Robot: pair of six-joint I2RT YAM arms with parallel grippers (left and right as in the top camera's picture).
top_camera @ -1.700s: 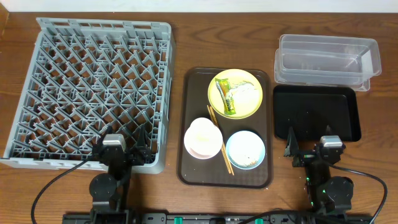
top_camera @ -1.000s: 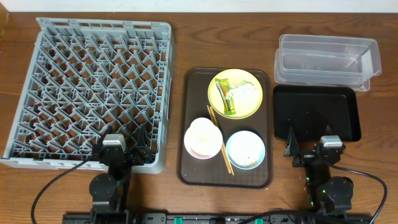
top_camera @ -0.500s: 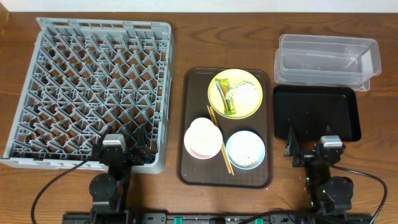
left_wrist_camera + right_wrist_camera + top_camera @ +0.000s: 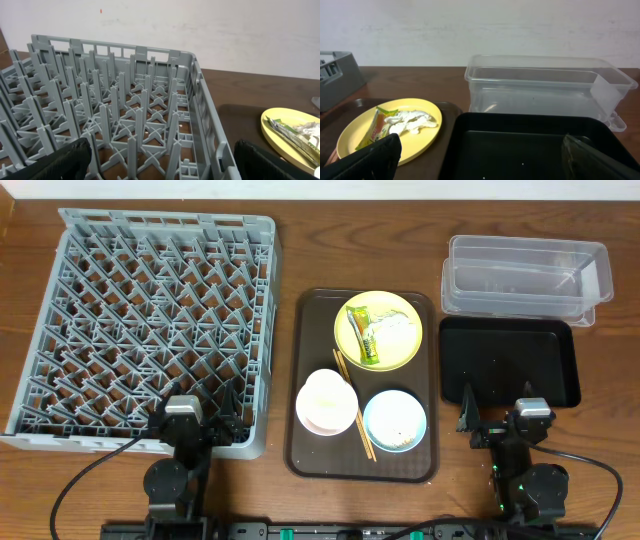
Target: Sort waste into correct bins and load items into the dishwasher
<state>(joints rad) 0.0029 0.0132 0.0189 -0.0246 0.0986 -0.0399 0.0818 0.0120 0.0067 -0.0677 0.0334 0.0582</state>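
Observation:
A yellow plate on the brown tray holds a green-yellow wrapper and crumpled white paper. A pale pink bowl with a small white cup in it, a light blue bowl with crumbs, and chopsticks lie below. The grey rack stands left. The clear tub and black tray stand right. My left gripper is open at the rack's near edge. My right gripper is open over the black tray's near edge. The plate shows in the right wrist view.
The brown serving tray sits between the rack and the bins. The wooden table has bare strips at the back and around the tray. A white wall is behind the table.

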